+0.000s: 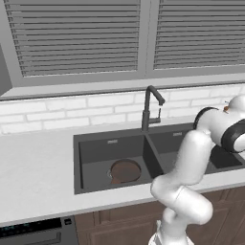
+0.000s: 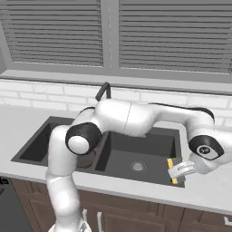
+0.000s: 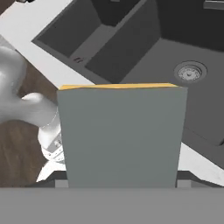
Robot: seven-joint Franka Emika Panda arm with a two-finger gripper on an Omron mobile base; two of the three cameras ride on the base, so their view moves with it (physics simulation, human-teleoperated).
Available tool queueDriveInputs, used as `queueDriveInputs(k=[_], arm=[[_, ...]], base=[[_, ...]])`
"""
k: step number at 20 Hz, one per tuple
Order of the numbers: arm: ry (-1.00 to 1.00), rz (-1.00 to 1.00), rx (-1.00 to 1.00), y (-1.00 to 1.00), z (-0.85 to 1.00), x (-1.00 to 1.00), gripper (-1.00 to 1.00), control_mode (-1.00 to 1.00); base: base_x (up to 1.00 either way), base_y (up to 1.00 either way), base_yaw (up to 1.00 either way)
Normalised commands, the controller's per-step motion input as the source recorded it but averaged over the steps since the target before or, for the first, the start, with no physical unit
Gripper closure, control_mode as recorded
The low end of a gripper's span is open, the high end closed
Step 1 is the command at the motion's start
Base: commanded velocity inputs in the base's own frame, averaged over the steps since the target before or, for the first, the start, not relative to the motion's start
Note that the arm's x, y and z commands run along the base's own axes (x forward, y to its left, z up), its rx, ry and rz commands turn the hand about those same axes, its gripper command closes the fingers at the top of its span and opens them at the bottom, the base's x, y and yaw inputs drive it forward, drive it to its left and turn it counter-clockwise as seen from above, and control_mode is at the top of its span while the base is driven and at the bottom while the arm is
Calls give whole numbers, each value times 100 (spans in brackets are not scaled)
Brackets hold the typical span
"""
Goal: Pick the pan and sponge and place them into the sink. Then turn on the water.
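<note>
Gripper (image 2: 173, 171): clenched on the sponge, at the right front corner of the sink, hanging over the rim of the right basin.
Sponge (image 3: 120, 135): held between the fingers, grey-green face toward the hand camera, yellow layer showing as a thin strip along its far edge; in the right base view it is a thin yellow strip just beside the sink's right wall.
Right basin (image 2: 136, 158): bare floor with a round metal drain (image 3: 189, 72), ahead of and below the sponge.
Pan (image 1: 125, 171): already lying on the floor of the left basin.
Sink (image 1: 76, 162): double, dark grey, set in the pale counter (image 1: 33, 177).
Faucet (image 1: 149, 107): black, behind the divider, no water running.
Step in hand: sponge carried to the sink, not yet let go.
Next move: likely ease inward over the right basin and release; then reach for the faucet.
</note>
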Motion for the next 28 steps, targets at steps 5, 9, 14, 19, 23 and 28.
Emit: queueDriveInputs(k=[5,9,14,19,23,28], arm=[[-9,-3,-37,100,-1,5,100,-100],[0,-7,-31,100,19,33,100,-100],[8,-1,-22,100,38,31,100,-100],[31,3,-17,100,54,35,100,-100],[31,10,-12,100,43,32,100,-100],[24,18,-3,100,17,28,100,-100]], base=[[0,0,0],[0,0,0],[0,0,0],[0,0,0],[0,0,0],[0,0,0]])
